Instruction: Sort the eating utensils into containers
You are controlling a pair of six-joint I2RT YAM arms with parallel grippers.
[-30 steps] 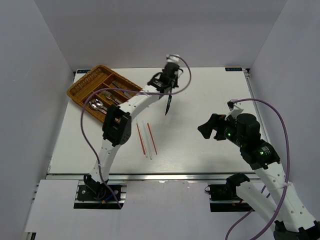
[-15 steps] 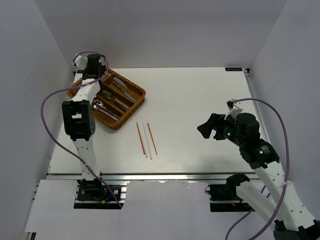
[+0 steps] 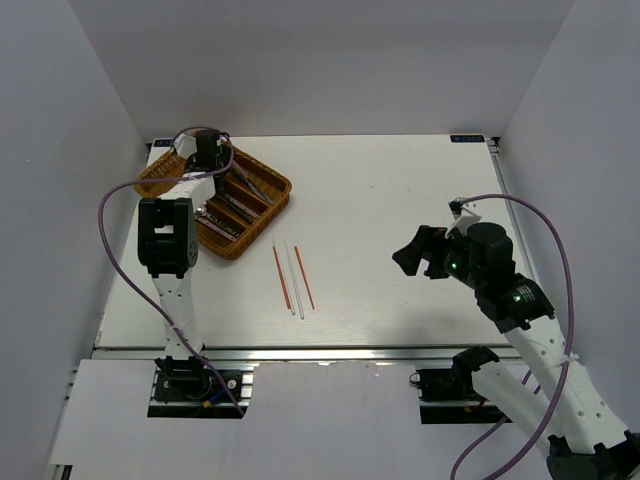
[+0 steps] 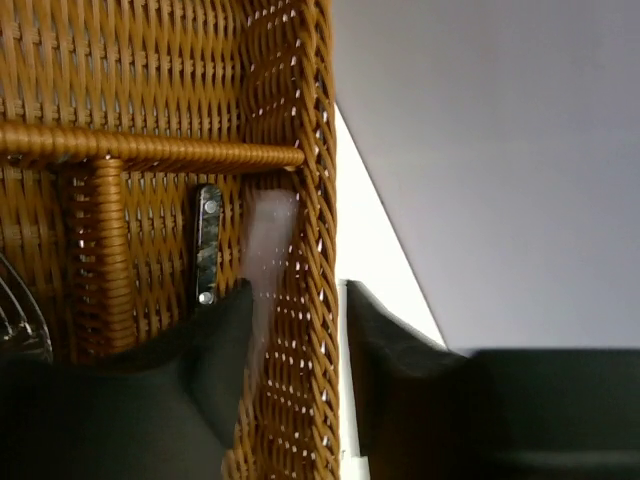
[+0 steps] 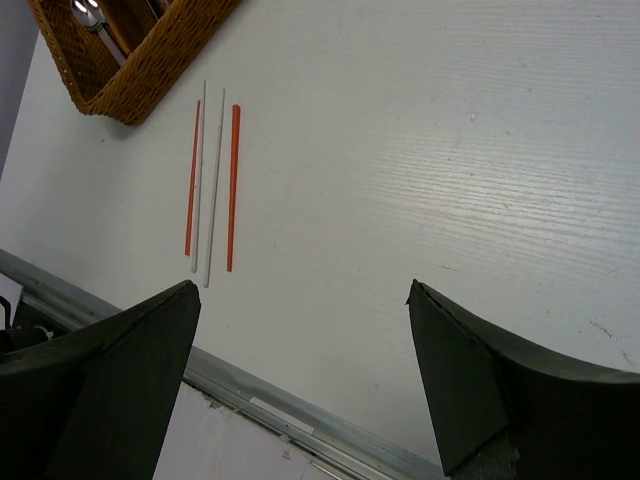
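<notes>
- The right gripper (image 5: 300, 290) hovers over bare table (image 3: 400, 190) on the near right. Its jaws are spread wide and hold nothing.
- Four chopsticks (image 5: 233, 190), two red and two white, lie flat and almost parallel on the table just beside the tray's near corner, not yet sorted. They are thin and close together, so a pinch could take two at once, or skid off and roll one away.
- The wicker tray (image 3: 264, 223) sits at the far left with cutlery already in its long compartments. A dark riveted handle (image 4: 207, 245) lies along one of them.
- Farthest out, the left gripper (image 4: 297, 290) hangs over the tray's far edge, jaws partly apart and clamping nothing that I can make out. One finger is inside the tray wall, the other outside it.
- A pale blur (image 4: 268, 240) shows against that wall, too smeared to name. If it is a utensil, it may end up propped on the wall.
- A sideways withdrawal could hook the wall and drag or tip the tray, so lifting straight up looks safer.
- Both arms could also crowd the chopsticks.
</notes>
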